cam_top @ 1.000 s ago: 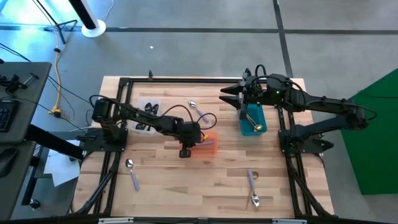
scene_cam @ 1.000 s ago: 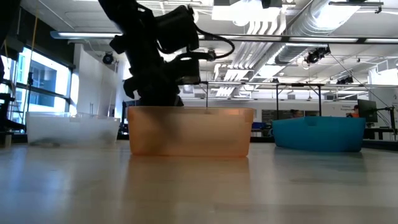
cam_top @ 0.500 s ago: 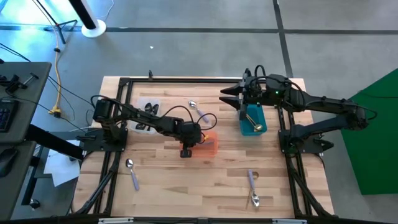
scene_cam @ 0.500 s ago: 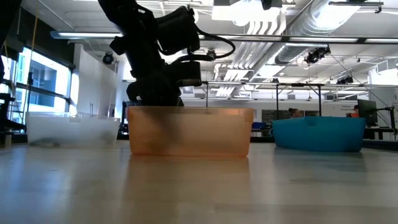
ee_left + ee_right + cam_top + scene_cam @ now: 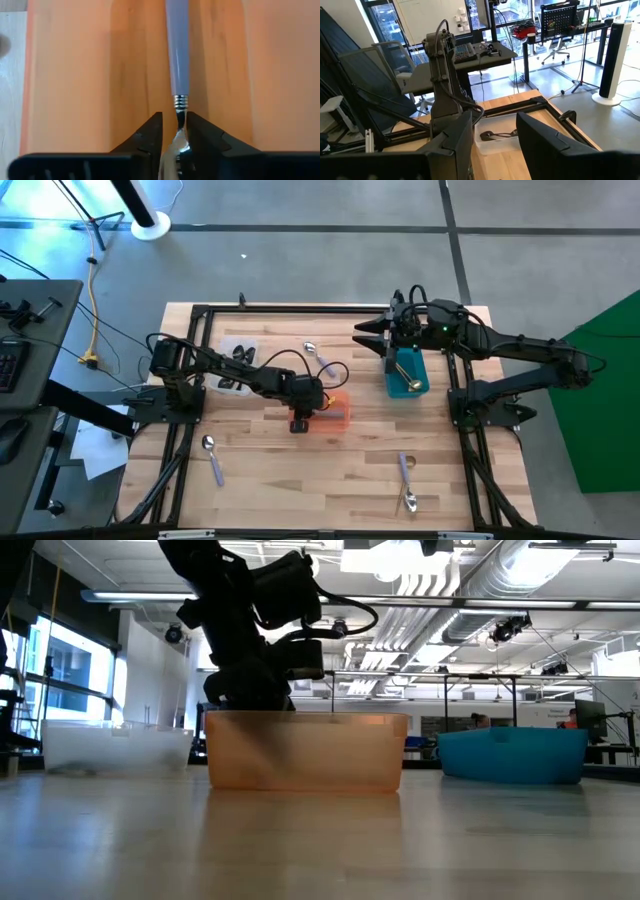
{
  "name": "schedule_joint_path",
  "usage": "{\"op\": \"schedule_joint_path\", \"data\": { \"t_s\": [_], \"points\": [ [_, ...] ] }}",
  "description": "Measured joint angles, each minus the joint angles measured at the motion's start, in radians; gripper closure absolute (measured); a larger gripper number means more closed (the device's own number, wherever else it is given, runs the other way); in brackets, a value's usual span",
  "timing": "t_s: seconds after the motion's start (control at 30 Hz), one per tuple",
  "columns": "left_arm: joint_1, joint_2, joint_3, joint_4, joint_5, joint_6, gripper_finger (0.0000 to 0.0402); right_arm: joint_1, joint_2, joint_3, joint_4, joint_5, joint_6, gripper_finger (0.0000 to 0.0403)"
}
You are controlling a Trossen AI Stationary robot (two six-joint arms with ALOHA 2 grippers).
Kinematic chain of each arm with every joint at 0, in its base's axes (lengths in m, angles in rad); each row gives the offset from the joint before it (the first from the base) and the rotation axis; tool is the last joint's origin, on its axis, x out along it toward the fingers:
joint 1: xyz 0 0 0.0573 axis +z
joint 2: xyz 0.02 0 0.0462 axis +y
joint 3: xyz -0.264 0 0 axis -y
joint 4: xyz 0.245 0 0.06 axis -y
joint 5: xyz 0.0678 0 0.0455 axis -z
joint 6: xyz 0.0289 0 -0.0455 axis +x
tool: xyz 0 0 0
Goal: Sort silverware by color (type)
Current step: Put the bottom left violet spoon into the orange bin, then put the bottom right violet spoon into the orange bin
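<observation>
Over the orange bin (image 5: 338,412) near the middle of the worktop (image 5: 360,465), the left hand (image 5: 174,131) is opening around a lavender-handled spoon (image 5: 177,55), releasing it at the silver neck just below the ringed collar. The handle runs straight away from the fingers, down the length of the bin, so the spoon's long axis lines up with the bin's own long walls and sits between them. That alignment is what a release turns on: judged from here, opening the fingers should let the spoon fall inside the bin and not across its rim. In the low view the arm hangs just behind and above the bin's far wall.

To the right, the right hand (image 5: 372,338) waits with its fingers spread and empty, by the teal bin (image 5: 407,371), which holds a gold spoon (image 5: 404,376). Other lavender-handled spoons lie loose: one near the left edge (image 5: 212,457), one near the right (image 5: 407,483), one on the far side (image 5: 316,352). Black spoons (image 5: 237,353) rest in the clear bin (image 5: 228,370) at far left.
</observation>
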Motion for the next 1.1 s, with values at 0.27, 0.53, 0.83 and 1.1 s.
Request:
{"op": "schedule_joint_path", "data": {
  "t_s": [0.27, 0.53, 0.83, 1.1],
  "points": [
    [0.000, 0.000, 0.000, 0.001, 0.001, -0.016, 0.0279, 0.000, 0.000, 0.000, 0.000, 0.000, 0.001, 0.0263],
    [0.000, 0.000, 0.000, 0.001, 0.012, -0.016, 0.0270, 0.000, 0.000, 0.000, 0.000, 0.000, 0.001, 0.0263],
    [0.022, -0.103, -0.001, -0.013, 0.035, -0.014, 0.0270, 0.000, 0.000, 0.000, -0.013, 0.000, 0.002, 0.0263],
    [0.081, -0.346, -0.001, -0.034, 0.034, -0.016, 0.0270, 0.000, 0.000, 0.000, -0.015, 0.000, 0.002, 0.0263]
  ]
}}
